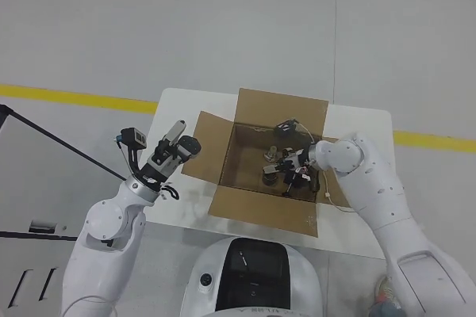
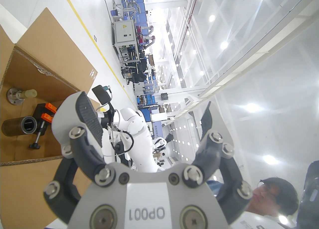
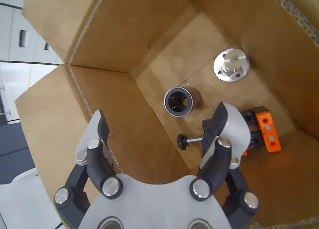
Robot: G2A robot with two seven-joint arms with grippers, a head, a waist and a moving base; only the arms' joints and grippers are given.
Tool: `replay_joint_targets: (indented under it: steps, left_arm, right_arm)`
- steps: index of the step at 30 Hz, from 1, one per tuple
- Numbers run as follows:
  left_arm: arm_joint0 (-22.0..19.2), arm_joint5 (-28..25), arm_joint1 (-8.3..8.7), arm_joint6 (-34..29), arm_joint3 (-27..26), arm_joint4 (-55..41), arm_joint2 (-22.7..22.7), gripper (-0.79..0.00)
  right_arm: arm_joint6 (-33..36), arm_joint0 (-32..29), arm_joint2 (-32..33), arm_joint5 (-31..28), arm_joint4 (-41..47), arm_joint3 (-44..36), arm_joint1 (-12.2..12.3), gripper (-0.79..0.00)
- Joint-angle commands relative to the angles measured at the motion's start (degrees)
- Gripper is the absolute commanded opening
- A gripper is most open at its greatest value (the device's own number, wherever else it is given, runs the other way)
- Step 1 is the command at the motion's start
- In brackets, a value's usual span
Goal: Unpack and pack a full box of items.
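Note:
An open cardboard box (image 1: pixel 246 162) stands in the middle of the white table (image 1: pixel 190 107). On its floor lie a dark metal cylinder (image 3: pixel 179 101), a silver flanged part (image 3: pixel 231 68) and a black clamp with orange blocks (image 3: pixel 268 131) and a knobbed screw (image 3: pixel 182 141). My right gripper (image 3: pixel 160 123) hangs open inside the box, just above the clamp, with nothing between its fingers. My left gripper (image 2: pixel 147 115) is open and holds nothing, raised outside the box's left flap (image 1: pixel 202 147) and tilted upward. From there the cylinder (image 2: pixel 20 126) and clamp (image 2: pixel 43 115) show in the box.
The box's four flaps are folded outward, and the near one (image 1: pixel 262 210) reaches toward the table's front edge. Bare table top lies left of the box under the left arm. A dark bar (image 1: pixel 55 143) slants across the floor at the left.

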Motion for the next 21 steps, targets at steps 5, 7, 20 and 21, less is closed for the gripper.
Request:
replay_joint_targets:
  steps: [5, 7, 20, 21]
  left_arm:
    - [0.0, 0.0, 0.00, 0.0, 0.0, 0.0, 0.0, 0.000]
    - [0.0, 0.0, 0.00, 0.0, 0.0, 0.0, 0.0, 0.000]
    - [0.0, 0.0, 0.00, 0.0, 0.0, 0.0, 0.0, 0.000]
    - [0.0, 0.0, 0.00, 0.0, 0.0, 0.0, 0.0, 0.000]
  right_arm:
    - [0.6, 1.8, -2.4, 1.5, 0.3, 2.1, -0.5, -0.489]
    - [1.2, 3.2, -3.9, 4.1, 1.1, 4.4, -1.1, -0.499]
    - [0.6, 11.2, -12.6, 11.5, 2.2, 20.3, -5.8, -0.477]
    - [0.8, 11.8, -13.0, 12.0, 2.2, 21.3, -6.1, -0.477]
